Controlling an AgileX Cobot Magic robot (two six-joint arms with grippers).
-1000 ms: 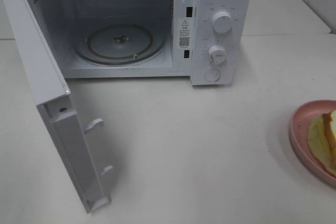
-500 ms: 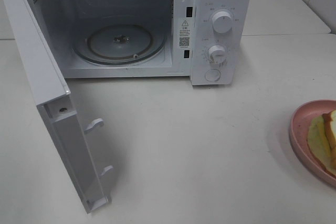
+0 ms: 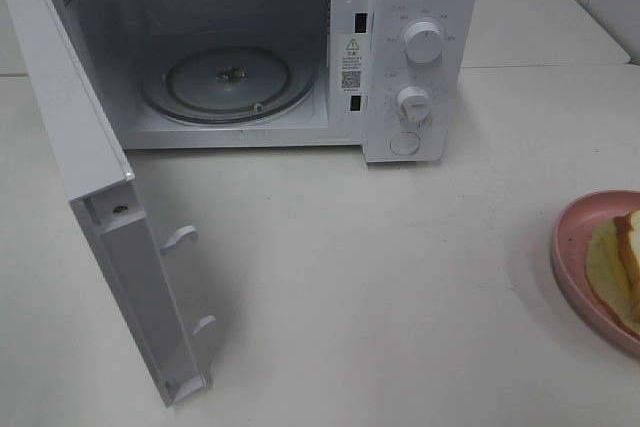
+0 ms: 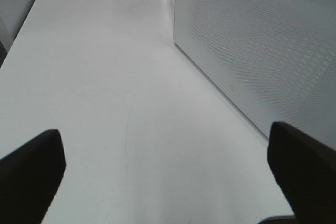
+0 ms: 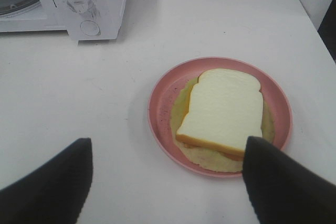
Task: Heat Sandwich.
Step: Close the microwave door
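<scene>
The sandwich, white bread with tan crust over a pale yellow-green filling, lies on a round pink plate. In the exterior high view the sandwich and plate sit at the table's right edge, partly cut off. The white microwave stands at the back with its door swung wide open and its glass turntable bare. My right gripper is open, above the table just short of the plate. My left gripper is open over bare table beside the open door.
The microwave's control panel has two knobs and a round button. The open door juts toward the table's front left. A second table adjoins at the back right. Neither arm shows in the exterior high view.
</scene>
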